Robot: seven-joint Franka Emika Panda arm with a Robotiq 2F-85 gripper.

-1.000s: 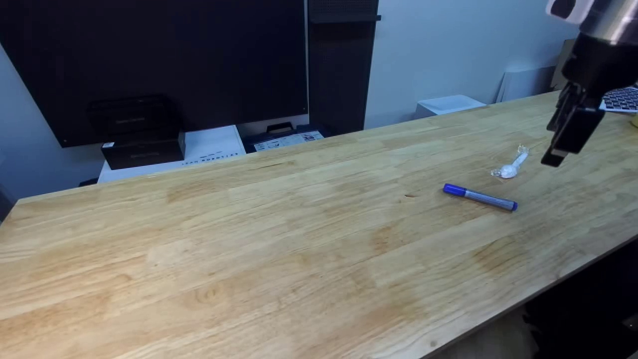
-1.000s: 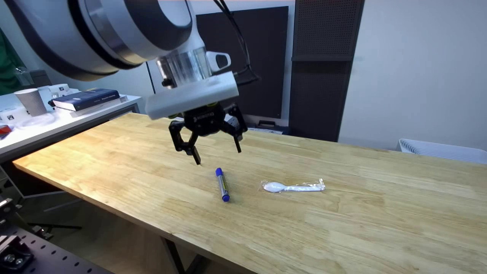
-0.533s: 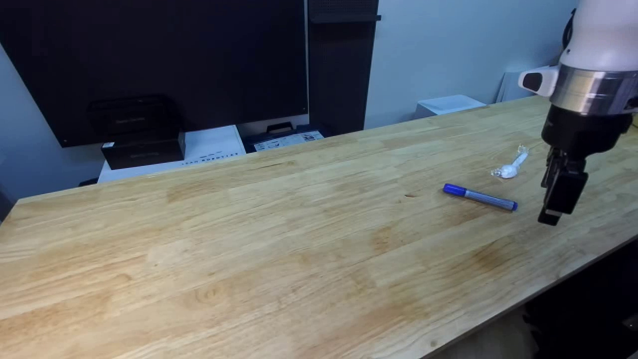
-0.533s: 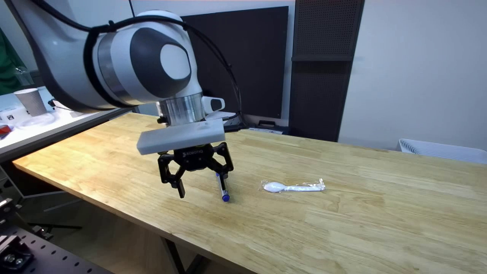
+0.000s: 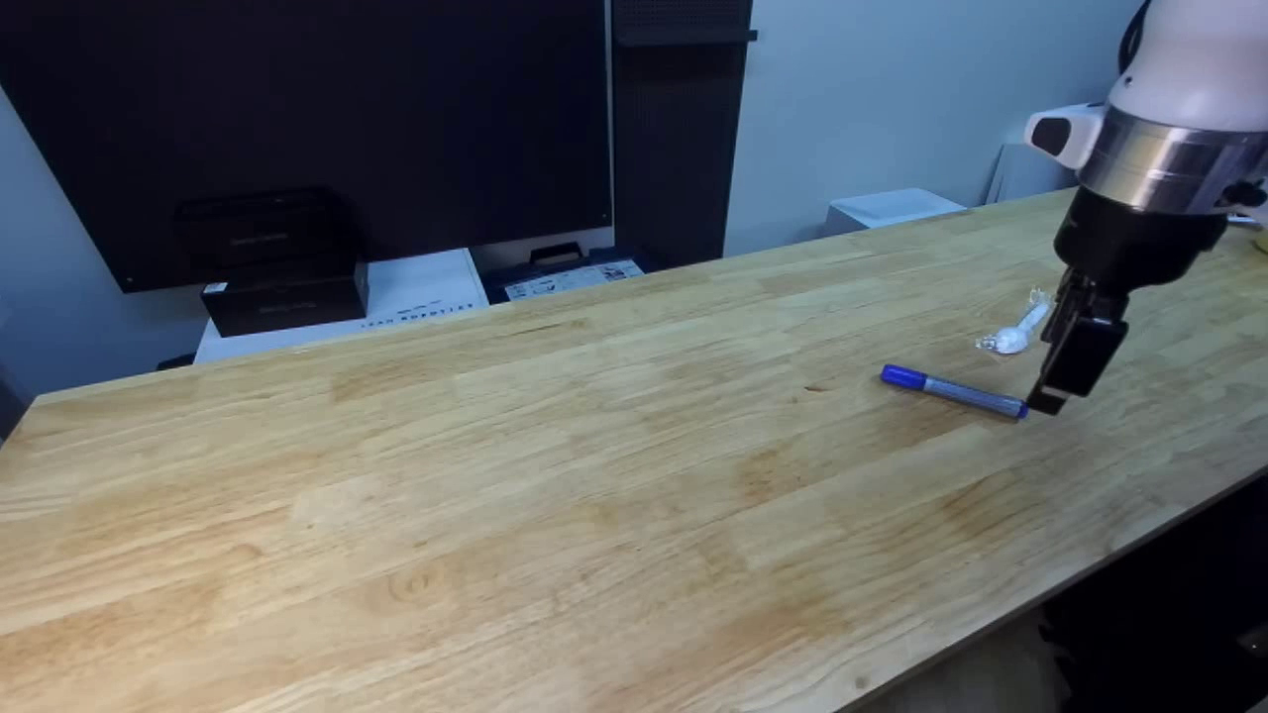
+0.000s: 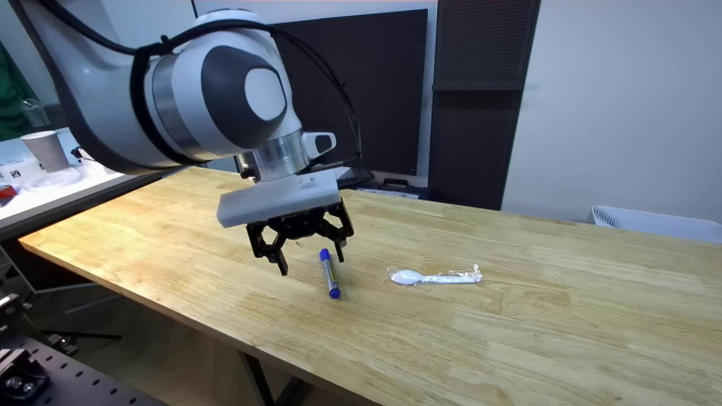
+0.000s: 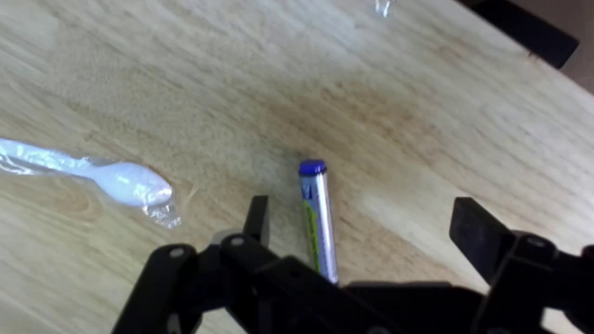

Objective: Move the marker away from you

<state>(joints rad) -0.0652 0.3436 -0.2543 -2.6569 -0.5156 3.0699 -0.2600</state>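
Wrist view, left to right: wrapped spoon (image 7: 130,184) at mid-left; marker (image 7: 320,220) at lower centre on the counter (image 7: 209,106), seen between the jaws of my gripper (image 7: 359,213), nearer the frame-left one. I have them spread wide, holding nothing.

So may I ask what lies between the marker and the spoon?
In the wrist view, tabletop and one claw finger show between the marker and the spoon.

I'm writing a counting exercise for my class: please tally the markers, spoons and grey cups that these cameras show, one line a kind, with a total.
Marker: 1
Wrapped spoon: 1
Grey cup: 1
Total: 3, each counted once across the views
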